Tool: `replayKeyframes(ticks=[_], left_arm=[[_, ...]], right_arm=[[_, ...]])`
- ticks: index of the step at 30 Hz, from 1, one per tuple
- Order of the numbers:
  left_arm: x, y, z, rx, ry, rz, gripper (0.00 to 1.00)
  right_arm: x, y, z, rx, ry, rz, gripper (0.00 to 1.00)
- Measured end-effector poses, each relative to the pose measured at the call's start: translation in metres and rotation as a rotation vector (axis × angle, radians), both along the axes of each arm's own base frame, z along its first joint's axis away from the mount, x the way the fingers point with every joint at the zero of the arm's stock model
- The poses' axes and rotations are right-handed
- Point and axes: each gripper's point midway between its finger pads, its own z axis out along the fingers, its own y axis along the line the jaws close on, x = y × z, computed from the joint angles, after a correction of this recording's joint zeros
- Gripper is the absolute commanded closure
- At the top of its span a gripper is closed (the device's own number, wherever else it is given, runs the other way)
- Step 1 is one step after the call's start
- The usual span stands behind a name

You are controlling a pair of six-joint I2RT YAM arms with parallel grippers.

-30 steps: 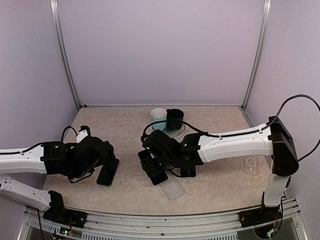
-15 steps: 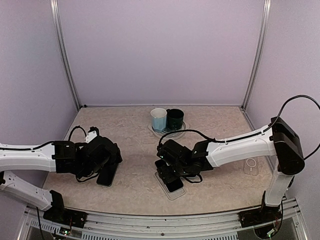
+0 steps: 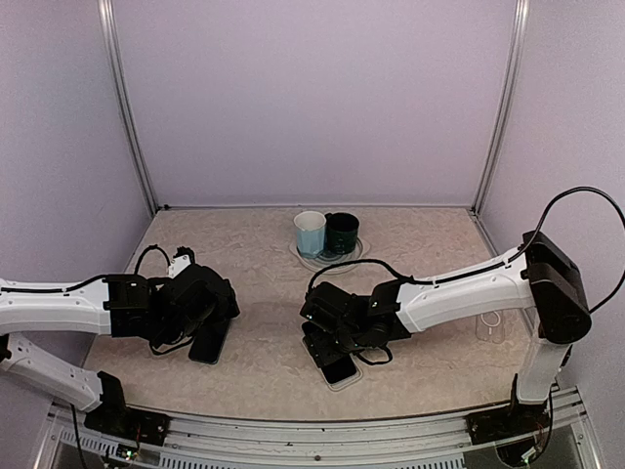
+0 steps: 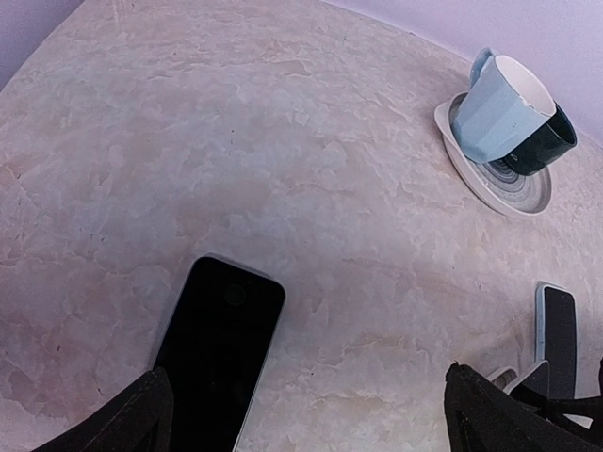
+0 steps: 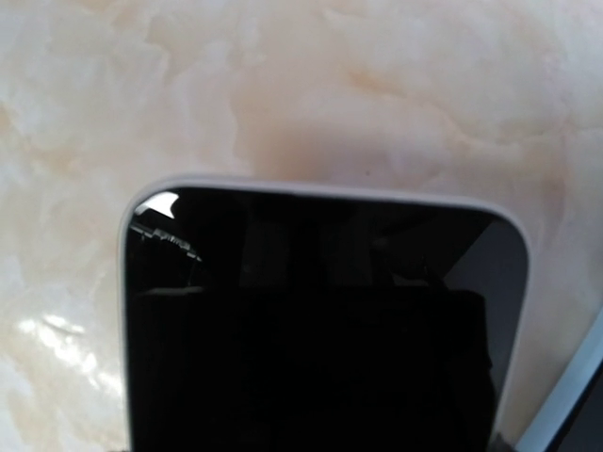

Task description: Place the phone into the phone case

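My right gripper [image 3: 332,337] sits low over the clear phone case [image 3: 344,379] near the table's front centre, shut across a black phone [image 3: 339,367] that lies along the case. In the right wrist view this phone [image 5: 320,320] fills the lower frame with a pale rim round its top end, and my own fingers are hidden. The left wrist view shows the same phone [image 4: 558,325] at its far right. My left gripper [image 3: 207,318] hovers open, with a second black phone [image 4: 217,348] flat on the table by its left finger [image 4: 132,419].
A light blue cup [image 3: 310,233] and a dark green cup [image 3: 342,233] stand on a saucer [image 3: 330,260] at the back centre. Another clear case [image 3: 489,323] lies by the right arm. Frame posts stand at both back corners.
My right gripper has carried its phone right and down onto the clear case. The left arm shifted slightly right and then stayed still.
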Motion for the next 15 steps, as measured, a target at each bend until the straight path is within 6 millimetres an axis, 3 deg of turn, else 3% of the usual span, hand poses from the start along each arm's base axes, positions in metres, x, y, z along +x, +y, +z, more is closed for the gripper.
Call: replayKeyframes(ticks=[15], left_arm=[[0.001,-0.002,0.001,-0.012,-0.004,-0.002,0.01]], right_arm=[[-0.002,-0.010,-0.004,-0.088,-0.017,0.035,0.45]])
